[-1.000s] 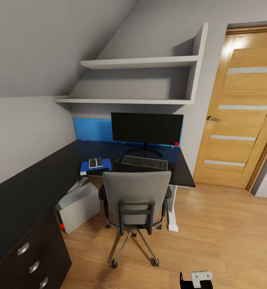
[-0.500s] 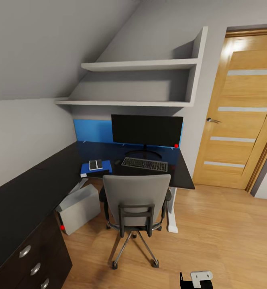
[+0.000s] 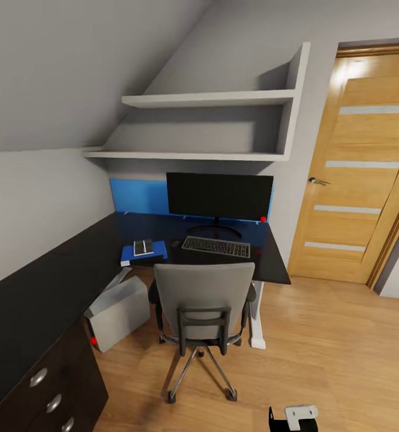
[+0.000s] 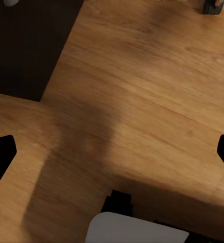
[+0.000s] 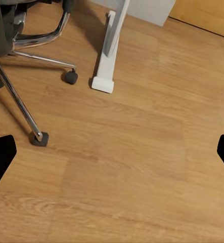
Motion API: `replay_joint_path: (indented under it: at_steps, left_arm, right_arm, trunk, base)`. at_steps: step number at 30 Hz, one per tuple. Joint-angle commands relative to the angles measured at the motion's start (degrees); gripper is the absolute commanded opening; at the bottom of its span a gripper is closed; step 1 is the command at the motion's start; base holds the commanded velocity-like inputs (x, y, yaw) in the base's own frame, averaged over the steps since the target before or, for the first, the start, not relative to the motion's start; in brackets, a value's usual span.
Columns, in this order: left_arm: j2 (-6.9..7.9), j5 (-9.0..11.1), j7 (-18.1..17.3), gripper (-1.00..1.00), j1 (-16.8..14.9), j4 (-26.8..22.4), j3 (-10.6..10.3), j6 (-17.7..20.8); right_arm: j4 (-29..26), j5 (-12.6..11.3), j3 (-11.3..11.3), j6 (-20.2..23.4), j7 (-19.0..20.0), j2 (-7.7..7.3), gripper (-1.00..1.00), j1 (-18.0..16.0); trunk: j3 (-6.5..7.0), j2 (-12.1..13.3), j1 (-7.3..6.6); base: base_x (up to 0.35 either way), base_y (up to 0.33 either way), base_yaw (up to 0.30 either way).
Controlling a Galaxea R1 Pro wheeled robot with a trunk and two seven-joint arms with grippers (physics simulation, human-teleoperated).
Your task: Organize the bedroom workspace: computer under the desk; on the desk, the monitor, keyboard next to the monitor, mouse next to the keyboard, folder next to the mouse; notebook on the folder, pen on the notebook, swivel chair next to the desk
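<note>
The blue folder point(image 3: 144, 252) already lies on the desk point(image 3: 271, 264), left of the keyboard point(image 3: 216, 246), with the notebook point(image 3: 143, 246) stacked on it — the mouse point(image 3: 176, 243) sits between folder and keyboard, the monitor point(image 3: 219, 195) behind. The computer point(image 3: 118, 311) stands under the desk; the swivel chair point(image 3: 203, 312) is tucked against it. Left gripper point(image 4: 112, 152) and right gripper point(image 5: 112, 152) hang spread and empty above the floor — probably nothing left to carry.
</note>
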Motion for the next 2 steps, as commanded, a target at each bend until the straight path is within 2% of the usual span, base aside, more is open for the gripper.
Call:
replay_joint_path:
  at_steps: [1, 2]
  left_arm:
    - [-0.03, 0.46, 0.2, 1.0, -0.03, 0.0, -0.46, -0.12]
    - [-0.03, 0.46, 0.2, 1.0, -0.03, -0.01, -0.47, -0.12]
  right_arm:
    - [0.13, -0.31, 0.49, -0.18, -0.19, 0.04, 1.0, -0.06]
    - [0.13, -0.31, 0.49, -0.18, -0.19, 0.04, 1.0, -0.06]
  trunk:
    - [-0.07, -0.04, 0.0]
    - [-0.07, -0.04, 0.0]
  base:
    - [0.0, 0.0, 0.0]
    - [0.0, 0.0, 0.0]
